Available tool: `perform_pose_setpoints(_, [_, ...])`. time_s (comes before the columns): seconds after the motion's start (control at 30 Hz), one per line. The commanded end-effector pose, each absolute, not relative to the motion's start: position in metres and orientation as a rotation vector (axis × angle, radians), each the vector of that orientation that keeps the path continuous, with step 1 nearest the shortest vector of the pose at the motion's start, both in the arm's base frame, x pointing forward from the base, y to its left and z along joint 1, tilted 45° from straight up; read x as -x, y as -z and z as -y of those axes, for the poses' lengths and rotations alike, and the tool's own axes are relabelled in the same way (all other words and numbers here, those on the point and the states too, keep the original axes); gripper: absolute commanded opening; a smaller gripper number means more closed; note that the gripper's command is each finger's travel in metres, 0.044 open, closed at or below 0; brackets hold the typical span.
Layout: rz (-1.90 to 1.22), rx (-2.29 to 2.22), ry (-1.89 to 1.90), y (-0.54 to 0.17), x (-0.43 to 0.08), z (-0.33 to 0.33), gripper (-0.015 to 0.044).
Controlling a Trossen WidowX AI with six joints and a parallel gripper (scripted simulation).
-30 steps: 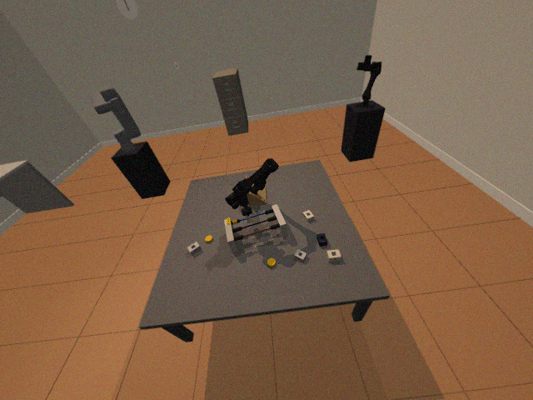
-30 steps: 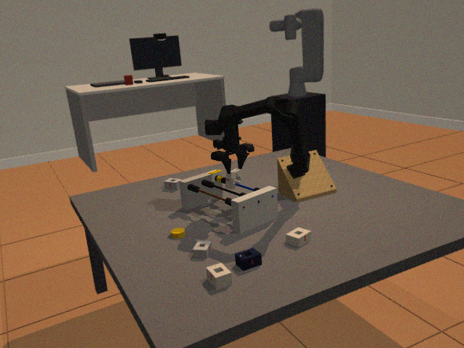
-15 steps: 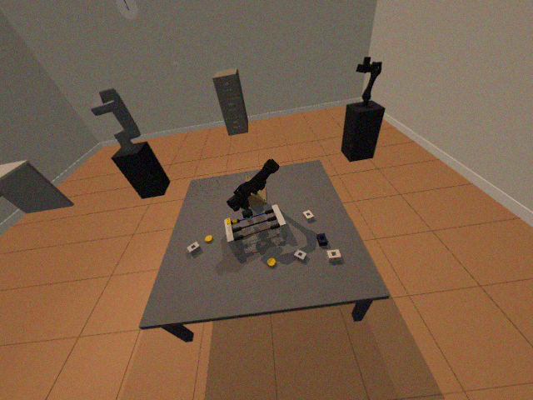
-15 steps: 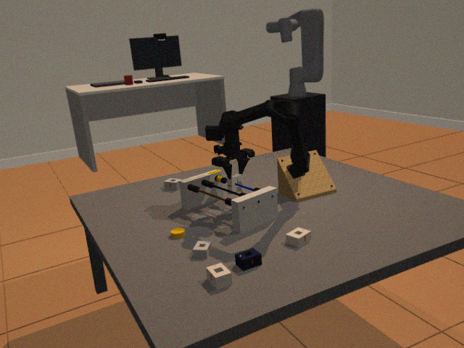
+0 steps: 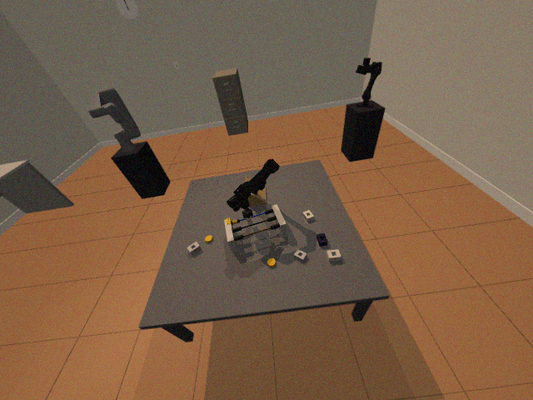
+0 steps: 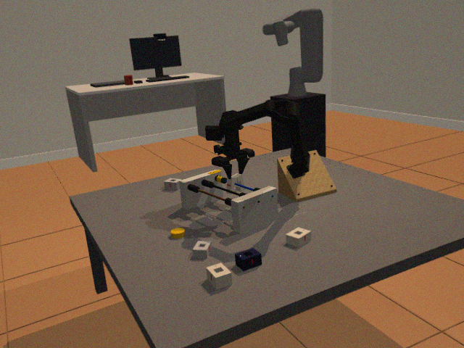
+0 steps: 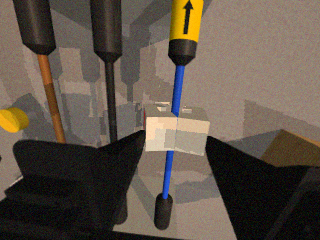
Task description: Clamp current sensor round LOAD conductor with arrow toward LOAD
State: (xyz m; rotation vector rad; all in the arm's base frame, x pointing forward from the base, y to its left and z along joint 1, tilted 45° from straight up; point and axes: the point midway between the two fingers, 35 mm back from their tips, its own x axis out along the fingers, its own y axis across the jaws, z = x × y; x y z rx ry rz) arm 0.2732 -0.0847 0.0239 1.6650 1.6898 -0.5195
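The gripper [image 5: 246, 213] [image 6: 235, 174] [image 7: 176, 136] points down over the rack and is shut on the white split-core sensor [image 7: 194, 137]. The sensor is at the blue conductor [image 6: 244, 186] [image 7: 168, 172], which runs in at its far side and out at its near side in the wrist view. Its two halves meet at a seam on top; whether they are latched below is hidden. No arrow shows on the sensor. A yellow sleeve [image 6: 218, 178] [image 7: 177, 22] on the blue conductor bears a black arrow pointing away from the sensor. A yellow label [image 5: 228, 221] [image 6: 214, 172] tops the rack's end; its text is unreadable.
The rack's white end blocks [image 5: 278, 215] [image 6: 254, 214] also hold a black conductor [image 7: 111, 95] and a brown conductor [image 7: 51, 100]. Several white blocks [image 6: 299, 236] [image 6: 219, 275], a dark blue block [image 6: 248, 259] and a yellow disc [image 6: 177, 233] lie around. A wooden wedge [image 6: 311, 180] stands by the arm's base.
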Motion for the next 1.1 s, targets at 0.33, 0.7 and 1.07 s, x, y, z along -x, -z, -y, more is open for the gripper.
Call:
perform_pose_setpoints(0.33, [-1.688,-1.666,0.520,-0.0242,-0.2730,0.0856,0.0000])
perform_pose_setpoints(0.7, [-1.688,-1.666,0.520,-0.0242,-0.2730,0.0856,0.0000])
perform_pose_setpoints(1.07, [-1.688,-1.666,0.520,-0.0242,-0.2730,0.0856,0.0131])
